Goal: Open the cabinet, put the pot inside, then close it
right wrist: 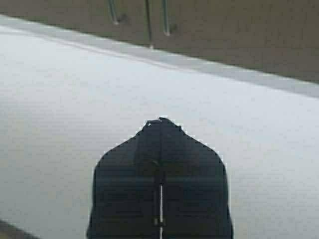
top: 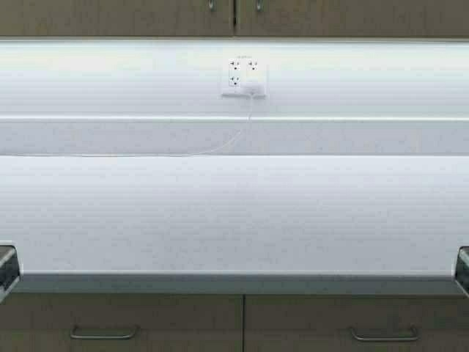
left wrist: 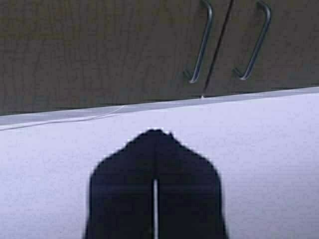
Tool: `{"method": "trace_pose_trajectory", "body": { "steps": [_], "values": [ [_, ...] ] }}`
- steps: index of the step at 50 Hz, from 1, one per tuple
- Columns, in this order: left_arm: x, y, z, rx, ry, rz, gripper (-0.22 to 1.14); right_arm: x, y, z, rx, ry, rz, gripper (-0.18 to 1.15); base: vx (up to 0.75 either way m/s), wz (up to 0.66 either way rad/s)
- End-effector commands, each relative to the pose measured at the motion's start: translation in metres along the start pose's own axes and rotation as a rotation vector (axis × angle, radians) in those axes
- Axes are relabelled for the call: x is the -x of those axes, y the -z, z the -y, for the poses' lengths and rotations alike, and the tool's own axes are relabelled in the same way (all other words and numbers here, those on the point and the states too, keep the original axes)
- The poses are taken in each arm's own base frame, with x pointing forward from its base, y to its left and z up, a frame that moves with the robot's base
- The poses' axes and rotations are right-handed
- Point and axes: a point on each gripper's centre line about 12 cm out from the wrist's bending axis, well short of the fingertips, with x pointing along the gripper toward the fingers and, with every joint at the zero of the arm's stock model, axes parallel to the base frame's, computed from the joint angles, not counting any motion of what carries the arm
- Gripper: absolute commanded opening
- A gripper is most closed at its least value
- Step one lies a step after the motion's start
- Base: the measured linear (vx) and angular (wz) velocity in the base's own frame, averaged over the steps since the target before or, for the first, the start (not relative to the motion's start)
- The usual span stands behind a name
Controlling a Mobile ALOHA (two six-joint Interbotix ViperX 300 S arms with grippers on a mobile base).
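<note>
White countertop (top: 234, 213), one, broad and flat, running the full width of the high view, with a pale backsplash (top: 110, 81) behind. Wood-grain cabinet (top: 117, 18), one wall-hung unit overhead, only its bottom strip showing in the high view; two doors, both shut, meeting at a dark centre seam. Rigid panels, hinged, likely light to swing; best taken by the slim metal handles (left wrist: 202, 47), two, curved bars set just either side of the seam, smooth and probably slippery, so a hook from behind the bar judged safer than a pinch. Base drawers (top: 121, 323), two fronts below the counter edge, each with one horizontal handle; not part of the job. Wall socket (top: 244, 78), one, with one white plug and one thin white cable (top: 220, 147) trailing leftward along the back of the counter. Left gripper (left wrist: 155, 132), one, raised well above the counter at the left, fingers pressed together, holding nothing. Right gripper (right wrist: 162, 120), one, raised well above the counter at the right, likewise closed and empty. Pot: none in any view, whereabouts not to be told; no grasp point to assess.
</note>
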Motion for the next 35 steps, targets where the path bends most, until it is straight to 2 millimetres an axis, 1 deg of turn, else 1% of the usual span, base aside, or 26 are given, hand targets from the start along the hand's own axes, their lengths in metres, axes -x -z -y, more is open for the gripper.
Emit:
{"method": "trace_pose_trajectory", "body": {
  "steps": [1, 26, 35],
  "values": [
    [0.002, -0.0052, 0.0009, -0.003, 0.001, 0.021, 0.04, 0.0016, -0.009, -0.0009, 0.0, -0.004, 0.023, 0.07, 0.0, 0.0],
    [0.002, -0.0054, 0.0008, -0.001, 0.001, 0.022, 0.04, 0.002, -0.0092, -0.001, -0.008, -0.005, 0.024, 0.07, 0.0, 0.0],
    [0.0027, -0.0048, 0.0008, -0.003, 0.001, 0.022, 0.04, 0.0015, -0.0057, -0.001, -0.015, -0.006, 0.016, 0.07, 0.0, 0.0]
  ]
}}
